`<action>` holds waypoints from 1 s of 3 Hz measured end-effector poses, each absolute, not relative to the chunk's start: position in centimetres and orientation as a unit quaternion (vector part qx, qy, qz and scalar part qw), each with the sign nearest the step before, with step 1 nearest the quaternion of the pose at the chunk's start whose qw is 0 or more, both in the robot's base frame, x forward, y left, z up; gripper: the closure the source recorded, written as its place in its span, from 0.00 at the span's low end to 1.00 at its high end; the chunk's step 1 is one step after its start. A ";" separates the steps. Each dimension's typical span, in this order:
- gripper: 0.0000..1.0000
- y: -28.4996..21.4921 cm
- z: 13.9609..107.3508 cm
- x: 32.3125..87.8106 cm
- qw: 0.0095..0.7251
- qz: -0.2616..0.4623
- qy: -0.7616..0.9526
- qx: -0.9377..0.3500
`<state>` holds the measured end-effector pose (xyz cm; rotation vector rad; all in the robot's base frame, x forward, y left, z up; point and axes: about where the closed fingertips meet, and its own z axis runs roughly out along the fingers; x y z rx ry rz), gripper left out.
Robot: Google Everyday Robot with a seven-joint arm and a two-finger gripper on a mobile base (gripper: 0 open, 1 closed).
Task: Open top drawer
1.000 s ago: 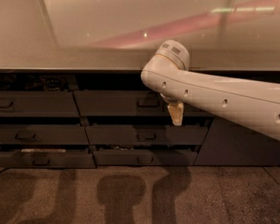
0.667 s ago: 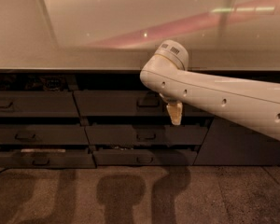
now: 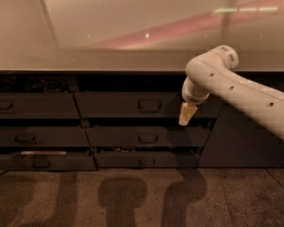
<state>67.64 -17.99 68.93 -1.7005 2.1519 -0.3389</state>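
Dark grey drawer fronts run in two banks under the pale glossy countertop (image 3: 132,46), whose front edge overhangs them. Speckled brown floor (image 3: 132,197) lies open before them, crossed by shadows. My white arm (image 3: 236,91) reaches in from the right, below the counter edge. My gripper (image 3: 187,113), tan-tipped, hangs pointing down in front of the top drawer (image 3: 113,105), right of its loop handle (image 3: 149,105), near the front's lower edge. It is apart; I cannot tell whether it is touching. That drawer is the widest front, highest in the right bank, lined up with its left neighbour (image 3: 33,106).
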 end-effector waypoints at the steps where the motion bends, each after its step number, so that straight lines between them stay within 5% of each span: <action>1: 0.00 -18.4 68.2 68.2 0.238 -0.023 0.763 -0.601; 3: 0.00 -17.3 68.7 68.1 0.252 0.005 0.746 -0.616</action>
